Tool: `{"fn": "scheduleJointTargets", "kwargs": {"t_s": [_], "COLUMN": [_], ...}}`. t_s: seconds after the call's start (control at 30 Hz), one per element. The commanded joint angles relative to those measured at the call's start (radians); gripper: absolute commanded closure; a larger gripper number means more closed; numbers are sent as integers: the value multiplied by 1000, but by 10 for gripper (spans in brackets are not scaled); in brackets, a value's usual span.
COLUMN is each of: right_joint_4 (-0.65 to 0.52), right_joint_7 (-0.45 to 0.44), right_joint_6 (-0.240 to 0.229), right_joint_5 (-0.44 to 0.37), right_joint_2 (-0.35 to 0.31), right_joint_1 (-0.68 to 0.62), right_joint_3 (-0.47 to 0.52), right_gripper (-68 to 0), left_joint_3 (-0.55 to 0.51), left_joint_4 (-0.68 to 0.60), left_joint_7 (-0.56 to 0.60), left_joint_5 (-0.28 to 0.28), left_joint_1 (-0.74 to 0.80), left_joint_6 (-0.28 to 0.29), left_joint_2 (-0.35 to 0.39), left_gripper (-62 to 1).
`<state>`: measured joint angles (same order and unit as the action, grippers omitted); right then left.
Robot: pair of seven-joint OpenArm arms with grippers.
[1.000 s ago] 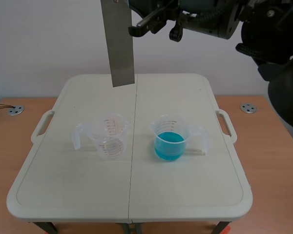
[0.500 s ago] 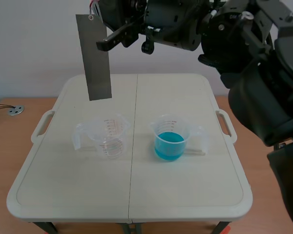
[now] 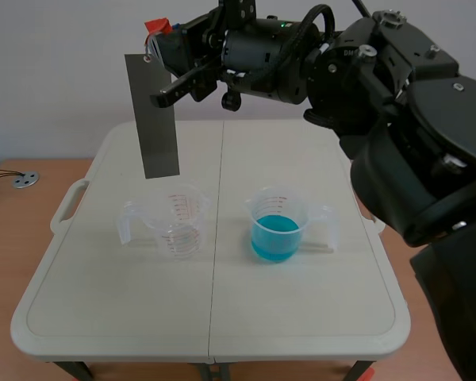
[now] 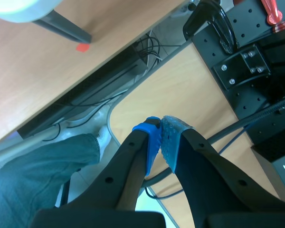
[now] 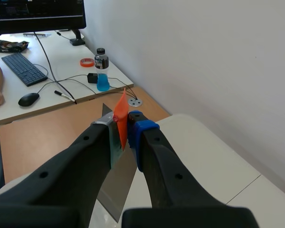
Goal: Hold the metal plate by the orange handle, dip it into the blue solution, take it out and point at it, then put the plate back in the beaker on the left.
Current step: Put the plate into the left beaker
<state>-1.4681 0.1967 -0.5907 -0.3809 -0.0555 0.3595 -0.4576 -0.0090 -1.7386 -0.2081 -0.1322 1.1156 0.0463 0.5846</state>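
the scene view shows the right hand (image 3: 160, 32) raised high, gripping the orange handle (image 3: 157, 25) of the metal plate (image 3: 152, 119). the plate hangs upright in the air, apart from the empty beaker (image 3: 178, 224) and the beaker of blue solution (image 3: 276, 230) on the surface (image 3: 301, 317). the right wrist view also shows the pads pinching the handle. only the left wrist view shows the left hand (image 4: 160, 137), closed on nothing, pads touching.
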Motion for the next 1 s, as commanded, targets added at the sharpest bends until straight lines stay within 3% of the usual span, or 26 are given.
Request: {"fn": "scheduleJointTargets", "kwargs": {"t_s": [0.0, 0.97], "right_joint_4": [0, 101], "right_joint_7": [-15, -15], "right_joint_6": [-1, -4], "right_joint_5": [-7, -7], "right_joint_2": [3, 3], "right_joint_1": [25, 21], "right_joint_3": [-14, -48], "right_gripper": [-15, -15], "left_joint_3": [0, 0], "left_joint_4": [-7, -7], "left_joint_7": [6, -2], "left_joint_5": [-6, -13], "left_joint_1": [8, -3], "left_joint_6": [2, 2], "left_joint_2": [-2, -3], "left_gripper": [-27, -27]}}
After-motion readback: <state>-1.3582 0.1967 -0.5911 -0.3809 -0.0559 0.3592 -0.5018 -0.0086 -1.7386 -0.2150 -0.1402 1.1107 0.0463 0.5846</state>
